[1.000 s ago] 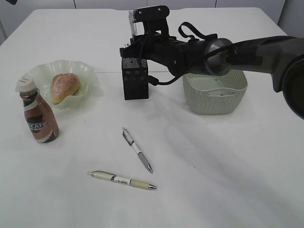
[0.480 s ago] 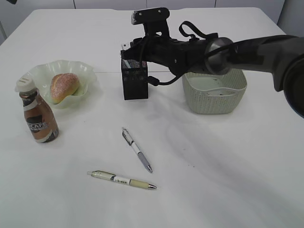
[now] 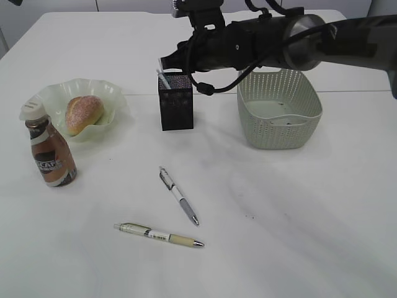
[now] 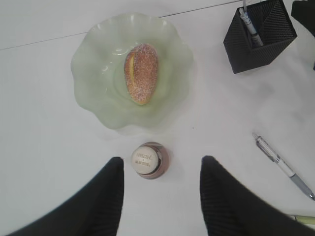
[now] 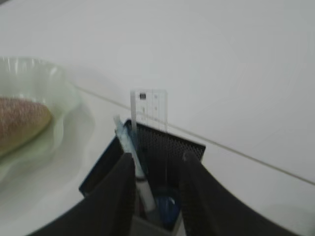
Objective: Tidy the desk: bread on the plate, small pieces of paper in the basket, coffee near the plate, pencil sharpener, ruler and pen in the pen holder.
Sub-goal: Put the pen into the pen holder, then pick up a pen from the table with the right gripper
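Note:
The bread (image 3: 84,113) lies on the pale green plate (image 3: 111,93). The coffee bottle (image 3: 49,155) stands just in front of the plate. The black mesh pen holder (image 3: 177,108) holds a pen (image 5: 130,142), a clear ruler (image 5: 150,110) and a blue sharpener (image 5: 167,209). My right gripper (image 5: 159,157) is open and empty just above the holder (image 5: 172,147), and it also shows in the exterior view (image 3: 183,59). My left gripper (image 4: 162,160) is open high above the coffee bottle (image 4: 148,161). Two pens (image 3: 178,195) (image 3: 159,235) lie on the table.
The green basket (image 3: 279,112) stands right of the pen holder, under my right arm. The left wrist view shows the bread (image 4: 140,73), the plate (image 4: 98,83), the holder (image 4: 261,37) and one loose pen (image 4: 280,164).
My right gripper lowered the clear ruler into the pen holder, let it go and is still just above the holder. The ruler now stands in the holder.

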`<state>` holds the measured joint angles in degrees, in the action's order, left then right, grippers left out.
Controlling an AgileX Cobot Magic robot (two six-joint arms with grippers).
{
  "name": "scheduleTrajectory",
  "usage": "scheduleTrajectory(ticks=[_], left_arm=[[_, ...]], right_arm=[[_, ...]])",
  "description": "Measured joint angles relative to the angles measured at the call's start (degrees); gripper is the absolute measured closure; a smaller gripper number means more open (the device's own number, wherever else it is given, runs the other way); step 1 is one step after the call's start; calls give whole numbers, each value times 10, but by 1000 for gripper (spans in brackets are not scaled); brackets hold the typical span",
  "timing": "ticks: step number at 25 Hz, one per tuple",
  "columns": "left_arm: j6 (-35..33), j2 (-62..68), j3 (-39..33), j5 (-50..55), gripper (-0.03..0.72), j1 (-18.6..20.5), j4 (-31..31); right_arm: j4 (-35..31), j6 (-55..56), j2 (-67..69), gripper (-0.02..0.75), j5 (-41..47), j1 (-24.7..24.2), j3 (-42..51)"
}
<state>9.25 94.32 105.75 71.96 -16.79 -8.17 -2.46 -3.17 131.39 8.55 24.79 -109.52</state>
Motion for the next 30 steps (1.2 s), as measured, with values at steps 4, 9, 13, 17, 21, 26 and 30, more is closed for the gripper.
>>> scheduleTrajectory(ticks=[4,9,13,17,21,26,30], left_arm=[[0,0,0,0,318,0,0],[0,0,0,1,318,0,0],[0,0,0,1,318,0,0],[0,0,0,1,318,0,10],[0,0,0,1,318,0,21],[0,0,0,1,318,0,28],[0,0,0,1,318,0,33]], right_arm=[[33,-1,-14,503,125,-1,0],[45,-1,-44,501,295,-1,-6],[15,-1,-64,494,384,-1,-10],[-57,-1,-65,397,475,-1,-10],[-89,-14,-65,309,515,14,-10],[-95,-27,-65,297,518,61,-14],[-101,-25,-45,296,521,83,-28]])
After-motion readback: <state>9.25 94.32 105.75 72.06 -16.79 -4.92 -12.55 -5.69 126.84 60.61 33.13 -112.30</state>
